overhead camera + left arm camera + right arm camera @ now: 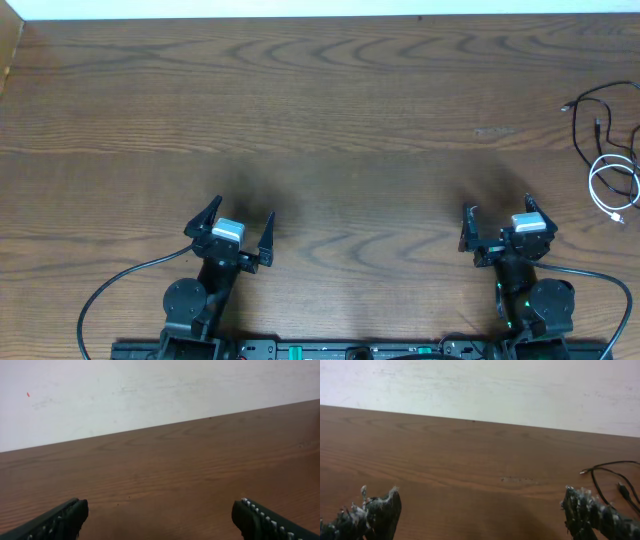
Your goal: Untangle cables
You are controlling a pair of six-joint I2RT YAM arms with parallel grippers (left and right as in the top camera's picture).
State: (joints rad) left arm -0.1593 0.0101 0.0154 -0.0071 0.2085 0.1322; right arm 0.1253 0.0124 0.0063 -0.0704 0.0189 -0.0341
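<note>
Wooden table [330,130], white wall [125,395].

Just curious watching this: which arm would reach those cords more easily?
Right. The black cable and white cable lie just beyond the open right gripper; the left gripper sits much farther away.

Here's a broad bench [330,120] of dark brown wood, its grain running in long wavy loops across the top. Behind its far edge stands a plain white wall [150,395], a little smudged, with a tiny red speck [28,394] up at the left. There's a pale scuff [517,479] on the wood. The light is soft and even, leaving only faint, blurry shadows on the surface.
</note>
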